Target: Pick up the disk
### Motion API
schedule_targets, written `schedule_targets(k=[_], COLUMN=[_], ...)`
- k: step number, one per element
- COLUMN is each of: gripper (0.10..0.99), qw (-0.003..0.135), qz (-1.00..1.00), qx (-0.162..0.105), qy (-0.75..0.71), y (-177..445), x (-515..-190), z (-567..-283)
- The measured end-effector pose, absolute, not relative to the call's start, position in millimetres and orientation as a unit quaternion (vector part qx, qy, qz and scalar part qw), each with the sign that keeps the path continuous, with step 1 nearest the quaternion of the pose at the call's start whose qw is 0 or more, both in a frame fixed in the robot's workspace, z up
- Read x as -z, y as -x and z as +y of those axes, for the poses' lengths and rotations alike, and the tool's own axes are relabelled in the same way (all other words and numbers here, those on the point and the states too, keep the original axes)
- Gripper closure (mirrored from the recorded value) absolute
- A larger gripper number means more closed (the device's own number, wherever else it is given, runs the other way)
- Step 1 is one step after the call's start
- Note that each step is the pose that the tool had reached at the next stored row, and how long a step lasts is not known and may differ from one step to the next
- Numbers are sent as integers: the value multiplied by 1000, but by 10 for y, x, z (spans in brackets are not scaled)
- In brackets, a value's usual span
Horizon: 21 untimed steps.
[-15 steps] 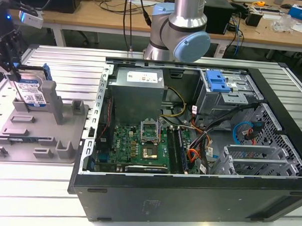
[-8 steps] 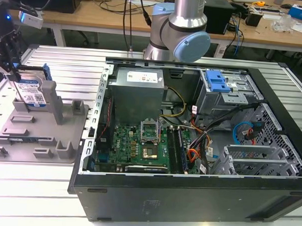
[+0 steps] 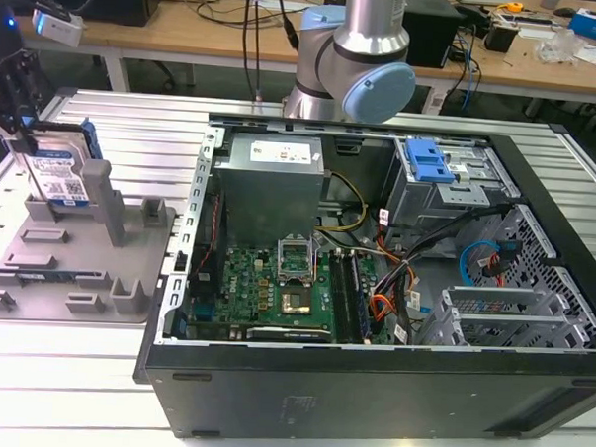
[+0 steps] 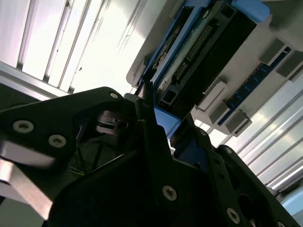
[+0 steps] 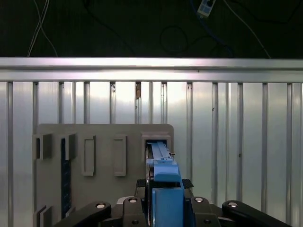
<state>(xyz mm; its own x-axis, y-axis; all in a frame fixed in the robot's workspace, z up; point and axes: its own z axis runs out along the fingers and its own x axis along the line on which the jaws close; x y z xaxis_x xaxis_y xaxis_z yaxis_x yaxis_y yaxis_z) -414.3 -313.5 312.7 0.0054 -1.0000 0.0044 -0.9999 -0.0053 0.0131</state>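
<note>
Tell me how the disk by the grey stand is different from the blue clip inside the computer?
The disk is silver with a white-and-blue label; the blue clip is all blue plastic. The disk stands on edge, its label facing sideways; the clip lies flatter. The disk sits in the grey stand outside the computer case, with the gripper around its top; the clip sits inside the case on the metal cage, with nothing touching it. Both have blue plastic parts.

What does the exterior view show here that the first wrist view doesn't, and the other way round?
Exterior view: the open computer case with its motherboard, and the disk's labelled face, standing on edge in the grey fixture. First wrist view: the disk's blue rail edge-on between the hand's fingers. Both show the disk, fixture and ribbed metal table.
</note>
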Motion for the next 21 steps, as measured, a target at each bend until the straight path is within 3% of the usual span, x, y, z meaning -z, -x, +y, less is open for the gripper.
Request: schedule_targets(k=[14, 21], gripper=[718, 718], qw=[5, 4], qz=[-705, -705], qx=[4, 5], qy=[-709, -709], y=[4143, 4143], x=[-3697, -4145], z=[-3135, -3135])
